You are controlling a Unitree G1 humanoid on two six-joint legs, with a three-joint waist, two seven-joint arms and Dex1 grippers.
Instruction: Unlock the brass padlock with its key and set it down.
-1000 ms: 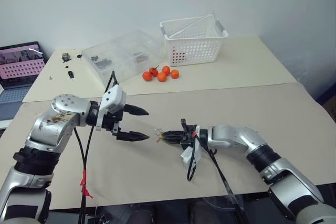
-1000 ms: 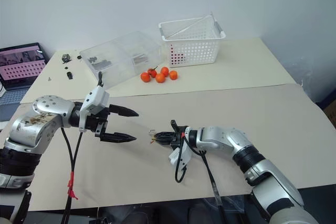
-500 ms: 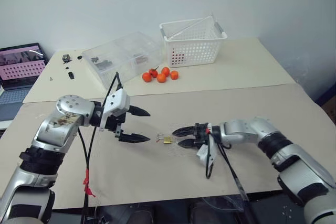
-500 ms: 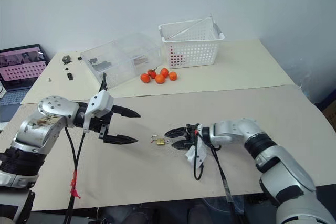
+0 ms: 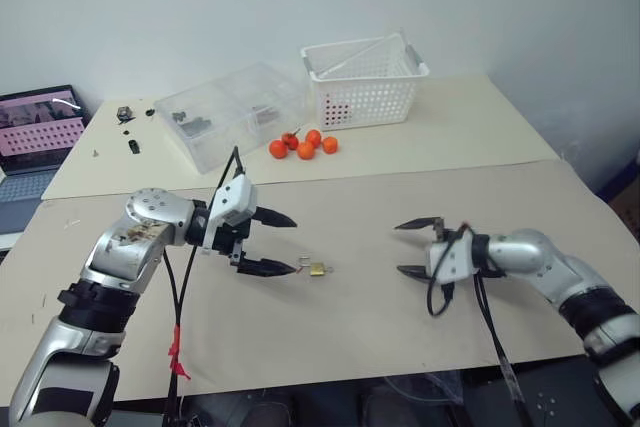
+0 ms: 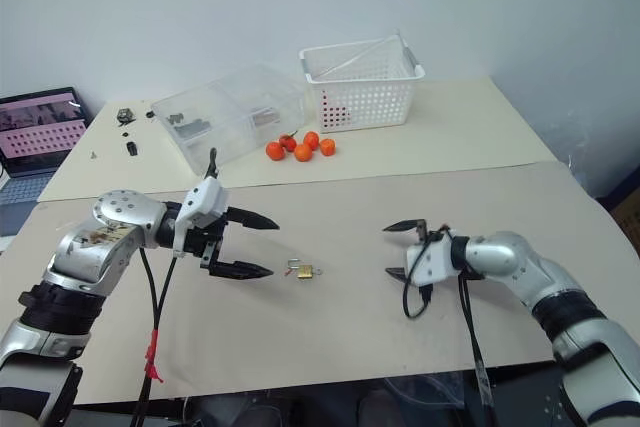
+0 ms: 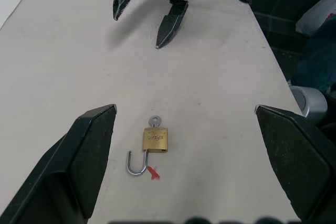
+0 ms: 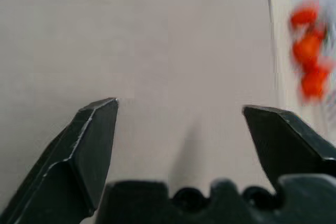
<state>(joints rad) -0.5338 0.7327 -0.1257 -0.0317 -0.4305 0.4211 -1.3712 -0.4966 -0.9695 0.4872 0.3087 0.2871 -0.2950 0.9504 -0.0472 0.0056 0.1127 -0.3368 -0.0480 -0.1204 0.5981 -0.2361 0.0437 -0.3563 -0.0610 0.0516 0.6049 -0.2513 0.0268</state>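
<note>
The brass padlock lies flat on the beige table, its silvery shackle swung open and the key sticking out of its body. It rests between both grippers, touching neither; it also shows as a small gold block. My left gripper is open just left of the padlock, lower fingertip close to it. My right gripper is open and empty, a hand's width to the padlock's right, pointing at it. In the left wrist view the right gripper appears beyond the padlock.
At the back stand a white basket, a clear plastic box and several small orange fruits. A laptop sits far left, with small dark parts near it. Cables hang from both wrists.
My right gripper opened, let the padlock go onto the table and drew back to the right. The left gripper stayed open and about where it was.
</note>
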